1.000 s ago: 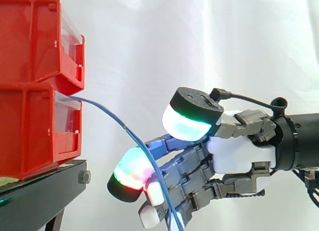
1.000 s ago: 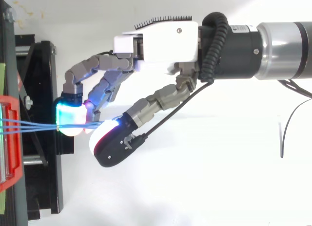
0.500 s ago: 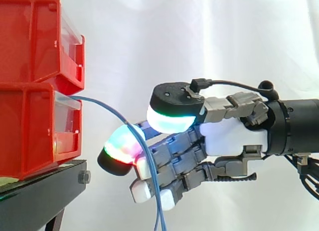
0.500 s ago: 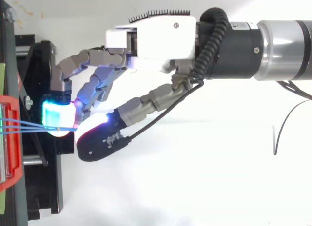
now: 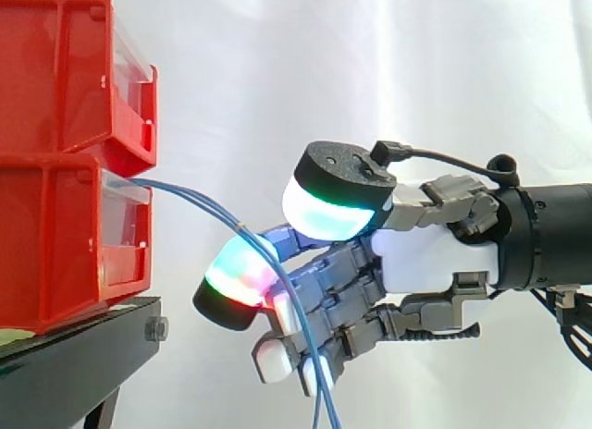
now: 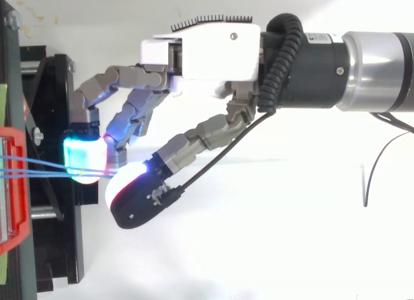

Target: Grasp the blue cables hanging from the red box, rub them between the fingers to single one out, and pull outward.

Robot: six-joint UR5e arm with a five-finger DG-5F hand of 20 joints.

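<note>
With the robot hand [image 6: 207,51] pinched on the blue cables [image 6: 39,174], which ran from the red box [image 5: 55,235] ahead of its fingertips and hung below them, we judged a light rolling rub, then a straight outward pull, best.

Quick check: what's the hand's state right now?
Hand: shut on the thin blue cables hanging from the lower red plastic box.
</note>
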